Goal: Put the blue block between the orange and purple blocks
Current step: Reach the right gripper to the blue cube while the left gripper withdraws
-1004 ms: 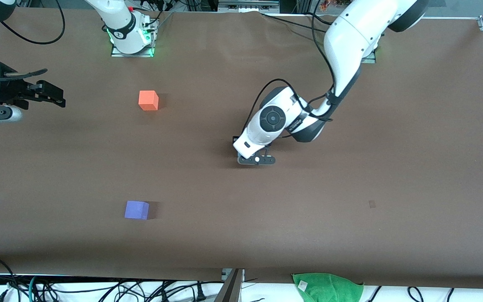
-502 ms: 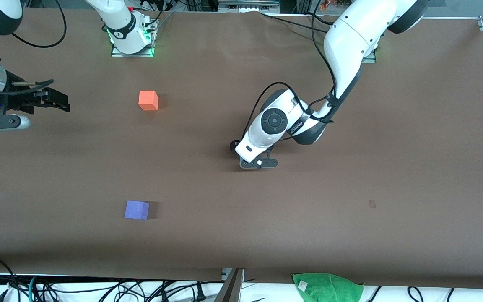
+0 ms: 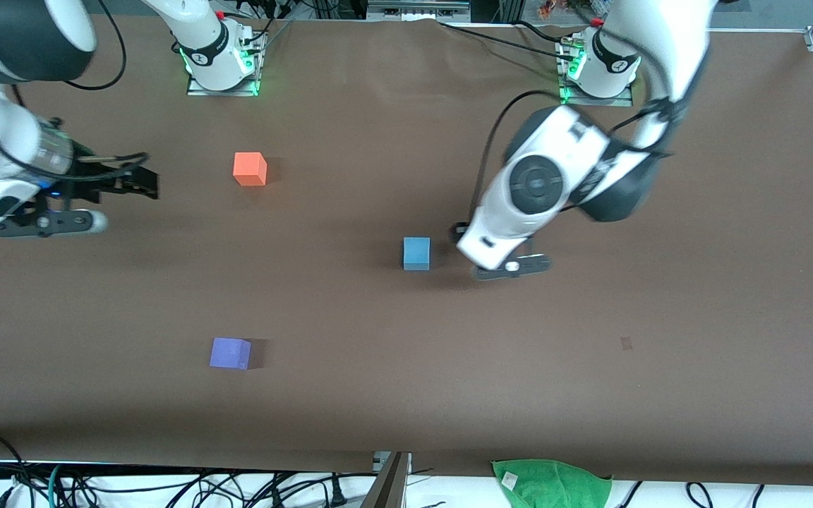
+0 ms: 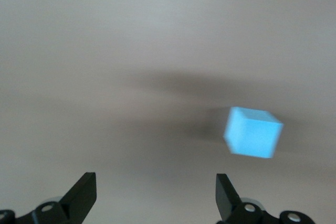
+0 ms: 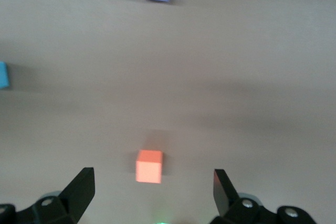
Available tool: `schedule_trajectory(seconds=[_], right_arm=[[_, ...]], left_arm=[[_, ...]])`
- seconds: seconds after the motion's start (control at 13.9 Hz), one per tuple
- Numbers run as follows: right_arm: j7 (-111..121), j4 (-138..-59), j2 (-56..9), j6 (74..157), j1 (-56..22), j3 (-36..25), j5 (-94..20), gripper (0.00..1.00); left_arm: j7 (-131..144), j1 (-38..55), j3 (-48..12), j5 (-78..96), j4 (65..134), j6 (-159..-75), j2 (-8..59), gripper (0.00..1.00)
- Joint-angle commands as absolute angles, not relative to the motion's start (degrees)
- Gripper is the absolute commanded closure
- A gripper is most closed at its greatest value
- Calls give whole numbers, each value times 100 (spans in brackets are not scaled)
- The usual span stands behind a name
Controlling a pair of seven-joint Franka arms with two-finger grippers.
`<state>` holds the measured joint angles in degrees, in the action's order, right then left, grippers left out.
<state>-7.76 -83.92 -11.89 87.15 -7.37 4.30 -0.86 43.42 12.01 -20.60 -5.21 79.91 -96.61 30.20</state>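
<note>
Left arm hides its gripper (image 4: 152,198) beside blue block (image 3: 416,252).

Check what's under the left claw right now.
Only bare brown table shows under the open left claw. The small sky-blue matte cube sits beside it, apart, nothing on top.

Brown table (image 3: 660,212), orange block (image 3: 250,168), blue block (image 3: 416,252), purple block (image 3: 230,353) resting well apart

Tabletop (image 3: 696,317): blue block (image 3: 416,252) mid-table; orange block (image 3: 250,168) and, nearer the camera, purple block (image 3: 230,353), both toward the right arm's end; cloth (image 3: 555,483) apparently overhanging the near edge.
</note>
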Motion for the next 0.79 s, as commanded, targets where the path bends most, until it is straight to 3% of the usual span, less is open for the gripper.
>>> schedule_trajectory(seconds=[0.0, 0.14, 0.72], right_arm=[[-1456, -8279, -1467, 8981, -1281, 422, -263, 0], [-1896, -8279, -1713, 9332, -1729, 422, -264, 0], [-3962, -8253, -3092, 11502, -3330, 422, -211, 0]], left_arm=[[4175, 696, -2039, -878, 8200, -9003, 2900, 0], [4087, 336, -2039, -888, 8270, -8439, 3057, 0], [778, -483, -1838, -1214, 8139, -8472, 2849, 0]])
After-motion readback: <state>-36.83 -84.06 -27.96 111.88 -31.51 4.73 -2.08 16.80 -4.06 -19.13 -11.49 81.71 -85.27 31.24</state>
